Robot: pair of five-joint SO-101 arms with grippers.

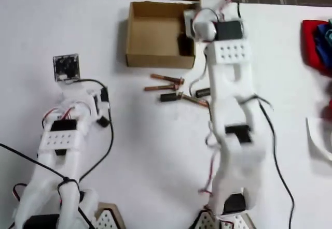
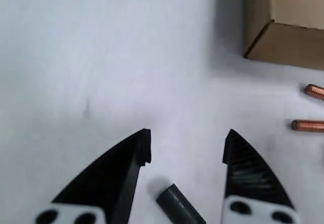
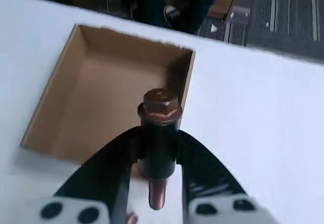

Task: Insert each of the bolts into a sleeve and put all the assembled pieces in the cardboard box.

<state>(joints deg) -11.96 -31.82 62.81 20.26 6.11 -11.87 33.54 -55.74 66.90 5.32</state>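
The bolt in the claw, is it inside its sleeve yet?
Inside: the bolt pokes out both ends of the black sleeve.

One assembled piece [image 3: 158, 150], a copper hex-head bolt passed through a black sleeve, is being held upright in the closed jaws of the right gripper [image 3: 158, 135] over one side of the cardboard box [image 3: 61, 102], its threaded tip protruding below. The brown box is standing open-topped. Loose copper bolts [image 1: 167, 77] [image 1: 161, 87] [image 1: 194, 100] are lying just in front of it, with two black sleeves [image 1: 167, 97] [image 1: 203, 92] among them. Another dark sleeve [image 2: 177, 206] is lying between the spread jaws of the left gripper [image 2: 188, 135].
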